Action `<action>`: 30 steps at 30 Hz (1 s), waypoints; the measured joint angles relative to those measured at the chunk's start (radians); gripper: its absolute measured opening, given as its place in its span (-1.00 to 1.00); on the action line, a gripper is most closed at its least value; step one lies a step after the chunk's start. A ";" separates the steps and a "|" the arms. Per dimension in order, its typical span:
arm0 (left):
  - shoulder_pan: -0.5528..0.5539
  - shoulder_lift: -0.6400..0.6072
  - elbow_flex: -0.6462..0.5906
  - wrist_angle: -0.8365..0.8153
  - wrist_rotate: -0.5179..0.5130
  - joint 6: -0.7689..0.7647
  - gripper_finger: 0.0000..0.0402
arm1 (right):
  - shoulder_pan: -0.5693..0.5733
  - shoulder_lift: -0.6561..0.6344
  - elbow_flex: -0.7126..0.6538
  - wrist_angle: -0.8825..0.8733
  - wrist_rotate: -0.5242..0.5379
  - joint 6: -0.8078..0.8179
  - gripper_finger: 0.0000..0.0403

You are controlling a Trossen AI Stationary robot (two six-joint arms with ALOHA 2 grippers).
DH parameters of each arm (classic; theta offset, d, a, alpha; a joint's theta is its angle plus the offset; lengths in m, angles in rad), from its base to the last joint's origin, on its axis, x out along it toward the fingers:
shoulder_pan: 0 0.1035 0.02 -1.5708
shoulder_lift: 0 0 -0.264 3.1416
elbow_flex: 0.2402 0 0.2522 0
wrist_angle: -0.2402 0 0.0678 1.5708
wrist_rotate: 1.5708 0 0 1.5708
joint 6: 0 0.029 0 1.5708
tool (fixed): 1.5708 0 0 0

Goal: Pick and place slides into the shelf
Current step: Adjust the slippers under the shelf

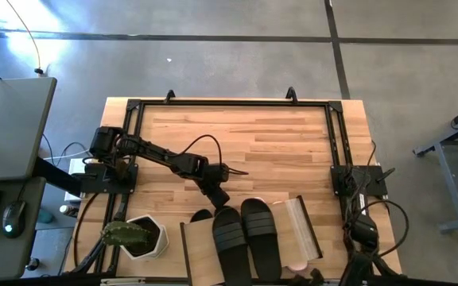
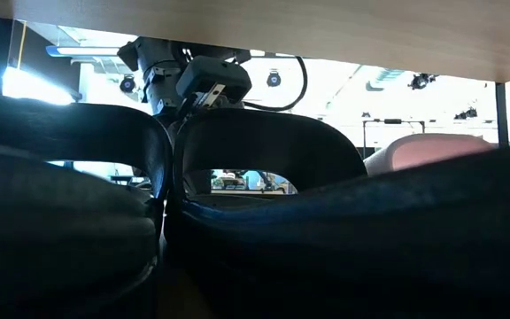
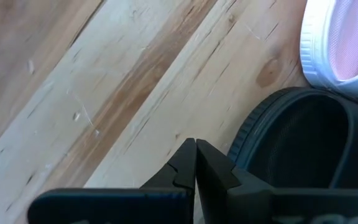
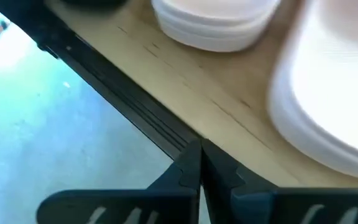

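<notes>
On the wooden bench, the clenched, empty left hand beside the black slides might nudge them askew.

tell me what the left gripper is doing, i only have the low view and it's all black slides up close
Observer: The left gripper sits over the table just behind the toe of a black slide, fingers shut and holding nothing.
Operator: is that slide on the shelf yet
Observer: From above, two black slides lie side by side on the shelf, its top panel showing beside them.
Operator: i see something pink on my right, what is it
Observer: The left wrist view shows a pink-and-white slide lying right next to a black slide's toe.
Operator: where's the right arm
Observer: The right gripper is moving, shut, at the table's near edge, right of centre, holding nothing.
</notes>
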 joint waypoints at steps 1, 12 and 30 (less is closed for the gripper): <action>0.000 0.000 0.000 0.002 0.000 0.000 -1.00 | 0.005 -0.004 0.000 -0.014 -0.010 0.000 -1.00; 0.000 0.000 0.000 0.004 -0.008 0.001 -1.00 | -0.003 -0.005 -0.014 -0.098 -0.073 -0.006 -1.00; 0.000 0.000 0.000 0.011 -0.019 0.003 -1.00 | -0.039 -0.001 -0.026 -0.137 -0.082 -0.016 -1.00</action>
